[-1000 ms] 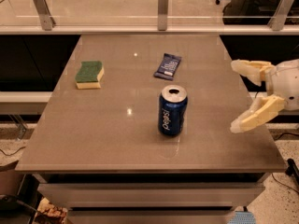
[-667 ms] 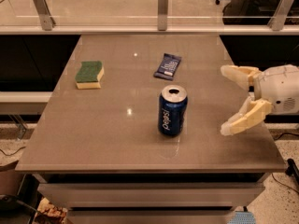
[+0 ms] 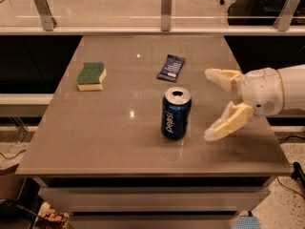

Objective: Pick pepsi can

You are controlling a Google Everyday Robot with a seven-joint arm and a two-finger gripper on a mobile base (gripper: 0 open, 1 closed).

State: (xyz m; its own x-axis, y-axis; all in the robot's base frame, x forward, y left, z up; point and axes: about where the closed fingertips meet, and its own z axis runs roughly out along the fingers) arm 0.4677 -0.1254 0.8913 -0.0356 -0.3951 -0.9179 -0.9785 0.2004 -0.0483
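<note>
**A:** What fills most of the view?

**B:** A grey-brown table (image 3: pixel 119 142), seen from above its near edge. The top is smooth and carries a few small glints of light. Beyond the far edge runs a glass rail (image 3: pixel 105 13) on metal posts.

**A:** And the robot?

**B:** Its white arm (image 3: pixel 281 92) comes in over the right edge of the table, about halfway between the near and far corners. At the arm's end the gripper (image 3: pixel 209 105) hangs above the tabletop, just inside the right edge, pointing toward the left edge.

**A:** Is the gripper holding something?

**B:** No. Its two tan fingers (image 3: pixel 228 123) stand wide apart, one toward the far edge and one toward the near edge, with nothing between them.

**A:** Where is the pepsi can?

**B:** The pepsi can (image 3: pixel 175 113) stands upright on the table, a little right of the middle and closer to the near edge than to the far one. It is dark blue with a silver top, and white lettering runs down its side. It sits just left of the gripper. The tip of the nearer finger is close beside it but does not touch.

**A:** What else lies on the table?

**B:** A sponge (image 3: pixel 91 75), green on top and yellow below, lies flat toward the far left corner, well apart from the can. Smaller still, a flat dark blue wrapper (image 3: pixel 171 67) lies between the can and the far edge, apart from both.
</note>
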